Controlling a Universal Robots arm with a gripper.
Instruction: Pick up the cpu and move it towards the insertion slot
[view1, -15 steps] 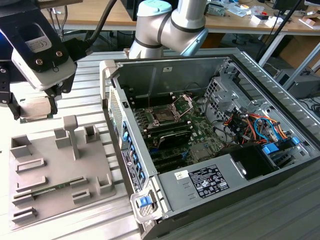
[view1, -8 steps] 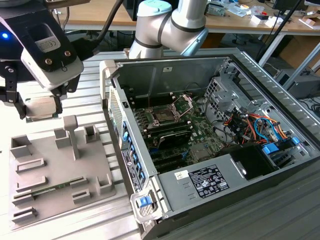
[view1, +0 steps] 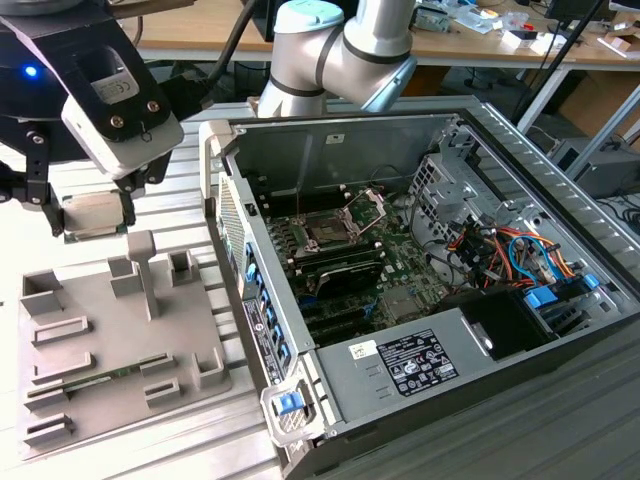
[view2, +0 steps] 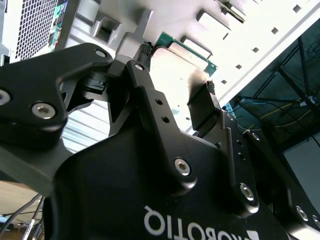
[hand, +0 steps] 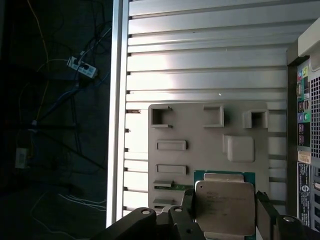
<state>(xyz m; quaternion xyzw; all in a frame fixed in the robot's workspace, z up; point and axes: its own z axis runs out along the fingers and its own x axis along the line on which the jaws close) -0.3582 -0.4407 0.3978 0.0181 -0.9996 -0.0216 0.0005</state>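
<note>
Claw (hand: 226, 220) pinching the cpu (hand: 225, 200) by two opposite edges, holding it in the air over the grey tray (hand: 200, 130). In the exterior view, insertion slot (view1: 330, 228) sitting well apart, inside the open computer case (view1: 330, 150).

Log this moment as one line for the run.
tool: shut on cpu | cpu: held off grey tray | insertion slot: in open case, bracket raised
</note>
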